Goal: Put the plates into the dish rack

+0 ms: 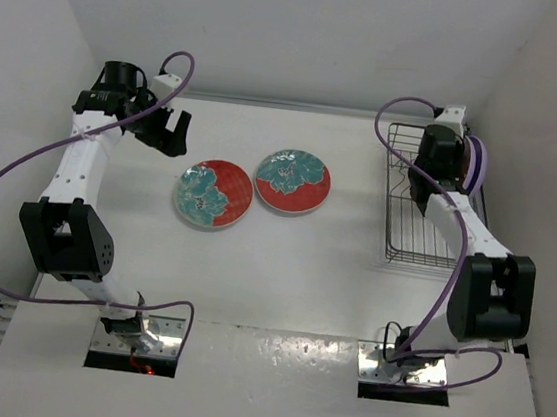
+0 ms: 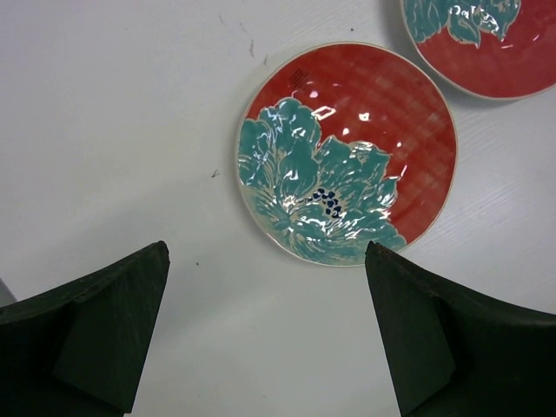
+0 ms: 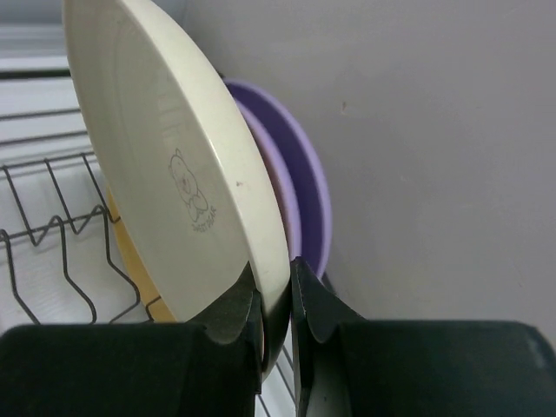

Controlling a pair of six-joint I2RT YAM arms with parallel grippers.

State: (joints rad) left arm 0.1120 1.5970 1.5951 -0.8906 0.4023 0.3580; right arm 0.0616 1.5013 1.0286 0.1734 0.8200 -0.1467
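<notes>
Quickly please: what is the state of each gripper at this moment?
Left gripper: open, holding nothing.
Right gripper: closed on the rim of the cream plate.

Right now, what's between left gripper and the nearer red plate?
Nothing, just bare table between the open left gripper and the nearer red plate; left wrist view shows it.

A: Any readable text?
B: Nothing legible. Right wrist view, centre of frame: the cream plate [image 3: 156, 130] has a small outline bear stamp [image 3: 184, 178] with a tiny line of lettering under it, too small to read.
A: Left wrist view?
B: Upper middle: the centre red plate [image 2: 382, 113] has 1 small dark mark [image 2: 300, 76] near its upper left rim. Maybe a seal or characters, can't read.
A: Top view?
B: Nothing resolvable.
</notes>
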